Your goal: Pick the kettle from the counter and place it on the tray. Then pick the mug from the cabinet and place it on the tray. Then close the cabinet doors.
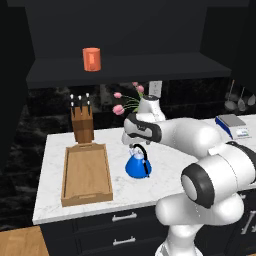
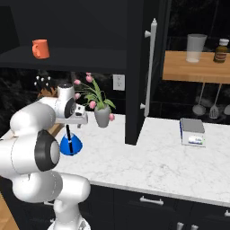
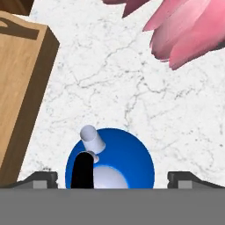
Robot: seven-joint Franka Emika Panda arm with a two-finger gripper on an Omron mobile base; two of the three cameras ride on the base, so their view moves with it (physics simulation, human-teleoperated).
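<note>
Small squat bright blue cone-shaped kettle [image 1: 137, 165] with black arched handle and pale lid sits upright on white grey-veined marble-look counter [image 1: 165, 167], just right of the tray and apart from it by a strip of bare slab. Rectangular light-brown wooden tray [image 1: 87, 175] has raised sides, lies lengthwise front to back, its inside bare. Brown wooden knife block [image 1: 82, 126] stands just behind the tray's far end. Grey vase with pink tulips [image 2: 101, 112] is behind the kettle. Two-finger gripper [image 3: 112, 178] hangs directly above the kettle, fingers spread wide, one tip on each side of the blue body, holding nothing; contact cannot be told. Smooth orange-red cylindrical mug [image 1: 91, 59] stands on the dark shelf of the near-black wall cabinet [image 1: 125, 70], above the tray. Near-black panelled cabinet door [image 2: 143, 72] with long silver bar handle stands swung open, edge-on over the counter. Bare marble lies right and in front of the kettle. A grey kitchen scale [image 2: 192, 131] sits well to the right.
</note>
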